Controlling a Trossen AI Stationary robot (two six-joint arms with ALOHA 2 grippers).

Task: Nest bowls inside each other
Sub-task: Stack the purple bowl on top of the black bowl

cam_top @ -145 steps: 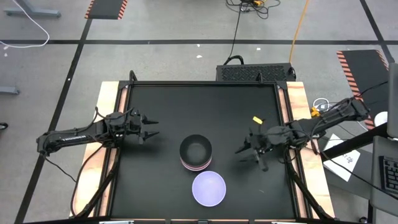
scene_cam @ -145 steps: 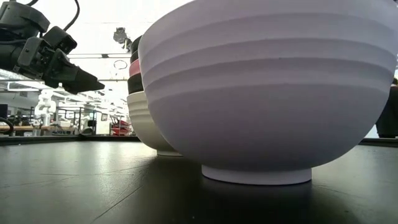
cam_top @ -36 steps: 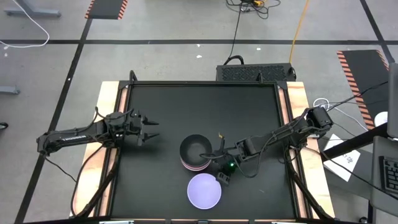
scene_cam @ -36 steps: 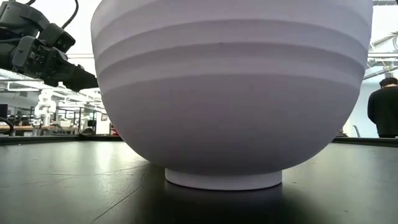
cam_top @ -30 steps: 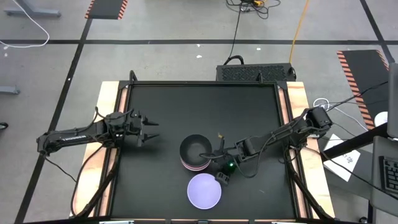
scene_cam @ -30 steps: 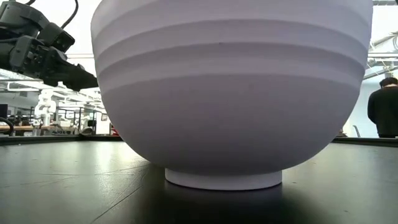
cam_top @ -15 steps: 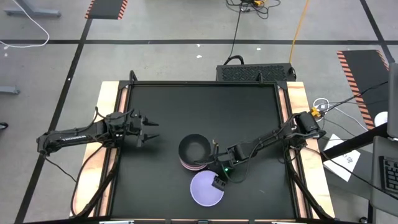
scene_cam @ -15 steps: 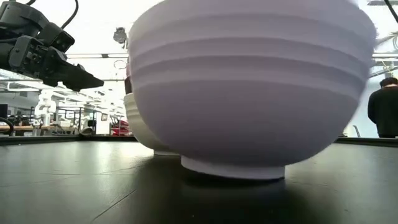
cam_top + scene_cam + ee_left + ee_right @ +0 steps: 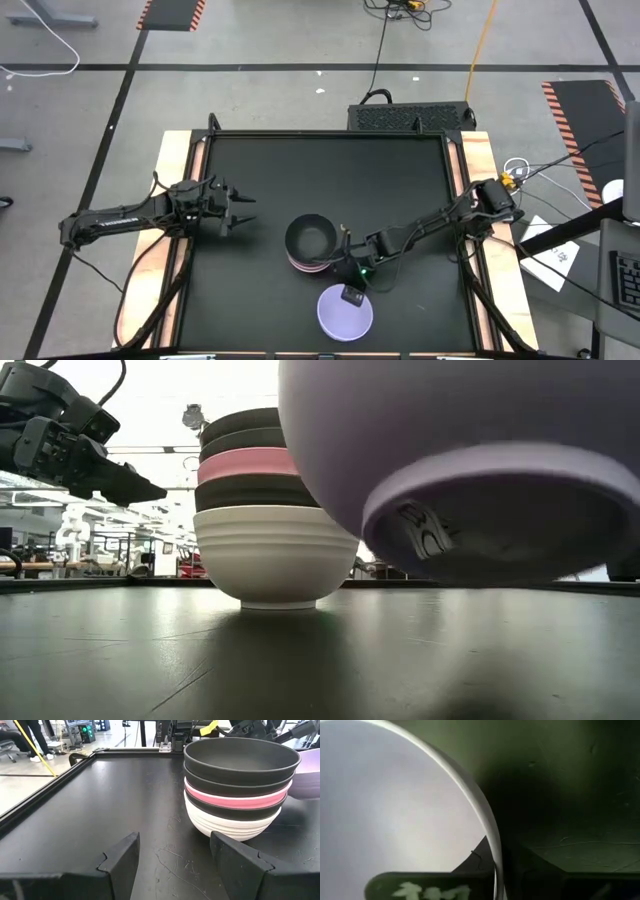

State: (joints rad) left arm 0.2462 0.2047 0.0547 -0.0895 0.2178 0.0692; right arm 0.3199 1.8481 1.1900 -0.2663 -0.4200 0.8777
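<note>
A stack of bowls (image 9: 310, 243) stands mid-table on the foot of its white bottom bowl (image 9: 270, 555), with black and pink bowls (image 9: 235, 795) nested above. Nearer the front edge is the lavender bowl (image 9: 345, 314), off the table and tilted, its base (image 9: 500, 510) showing in the low view. My right gripper (image 9: 351, 294) is shut on its far rim. My left gripper (image 9: 244, 208) hovers open at the table's left, pointing toward the stack, fingers (image 9: 125, 857) apart and empty. My right gripper has the lavender bowl's rim (image 9: 492, 845) on the side facing the stack. One finger (image 9: 430, 885) is inside the bowl and one (image 9: 540, 882) outside. It reaches slanting down from the table's far right. The bowl is lifted clear and tilted.
The black table top (image 9: 330, 170) is bare on its far half and has raised side rails (image 9: 455, 200). A black box (image 9: 410, 115) sits beyond the far edge. Cables and papers (image 9: 550, 250) lie off the right side.
My right gripper has moved toward the near edge onto the lavender bowl and taken hold of its rim. The bowl, which stood on its foot, has shifted right and nearer, then come up off the table tilted, uncovering the stack in the low view.
</note>
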